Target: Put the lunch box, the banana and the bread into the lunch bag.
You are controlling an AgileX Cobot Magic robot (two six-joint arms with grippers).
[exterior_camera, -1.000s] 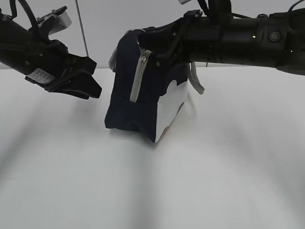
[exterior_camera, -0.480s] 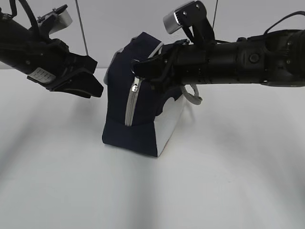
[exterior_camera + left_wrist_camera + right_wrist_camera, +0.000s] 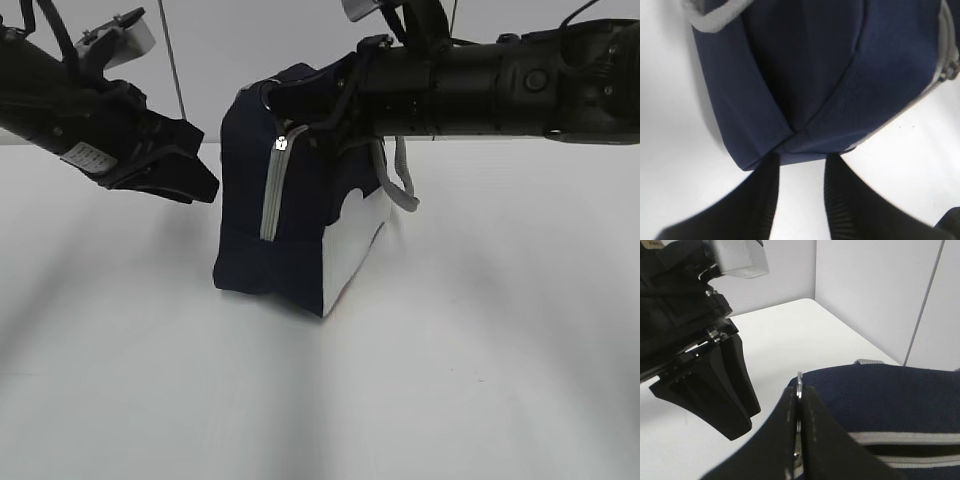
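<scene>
Lunch bag [image 3: 810,75] cut off at the top and right edges of the left wrist view, its outline soft with blur. Only the inner edges of the left gripper [image 3: 801,200] fingers visible there, running out at the bottom edge. Ring pull [image 3: 799,382] mostly buried between the closed fingers of the right gripper [image 3: 799,430], just its top rim showing. Bag's contents hidden in every view. Right arm [image 3: 520,85] cropped by the right edge of the exterior view; zipper [image 3: 272,190] teeth too small to make out.

Left arm's white label [image 3: 87,156] seems printed, illegible.
</scene>
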